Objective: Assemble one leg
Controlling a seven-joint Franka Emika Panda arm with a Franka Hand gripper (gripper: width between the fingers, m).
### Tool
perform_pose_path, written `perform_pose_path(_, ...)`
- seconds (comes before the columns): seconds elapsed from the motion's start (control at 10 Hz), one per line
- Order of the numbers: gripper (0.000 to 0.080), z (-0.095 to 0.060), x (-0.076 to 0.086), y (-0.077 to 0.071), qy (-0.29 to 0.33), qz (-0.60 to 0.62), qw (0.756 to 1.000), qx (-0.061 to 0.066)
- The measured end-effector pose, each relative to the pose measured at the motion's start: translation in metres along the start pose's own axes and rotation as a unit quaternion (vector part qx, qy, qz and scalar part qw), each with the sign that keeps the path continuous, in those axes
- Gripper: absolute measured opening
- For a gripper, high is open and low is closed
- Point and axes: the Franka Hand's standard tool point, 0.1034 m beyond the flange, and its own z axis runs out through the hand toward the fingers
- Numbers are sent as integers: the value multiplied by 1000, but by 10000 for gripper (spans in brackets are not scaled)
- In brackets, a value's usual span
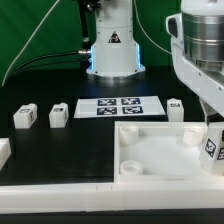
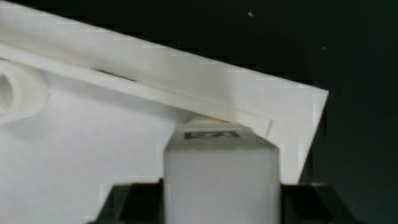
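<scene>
Fingers [image 2: 226, 203] clamping leg [image 2: 226, 170] — upright, at panel [image 2: 107, 130] corner

a white leg [image 2: 222, 170] stands upright between two dark fingers [image 2: 134, 205], its top meeting a white panel's [image 2: 107, 130] corner.

White, glossy rounded arm [image 1: 195, 50] with grey joint bands, black cables.

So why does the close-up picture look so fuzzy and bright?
In the wrist view, the leg held between the jaws sits very near the lens, so its edges blur, and the white panel washes out nearly featureless. In the exterior view, the arm at the exterior view's right is soft, while the marker board looks sharper.
</scene>
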Motion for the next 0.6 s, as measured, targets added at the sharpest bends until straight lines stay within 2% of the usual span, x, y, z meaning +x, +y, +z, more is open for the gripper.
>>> perform_pose_path(0.1,294,1,0,1,0,-3,1000,-1)
perform_pose_path(0.2,485,1,0,0,0,-3,1000,-1)
perform_pose_path(0.3,612,1,0,0,0,-18,1000,-1)
perform_pose_path(0.5,638,1,-1,1,0,-47,999,-2)
perform_pose_path(0.6,638,4,-1,2,1,-110,994,-5)
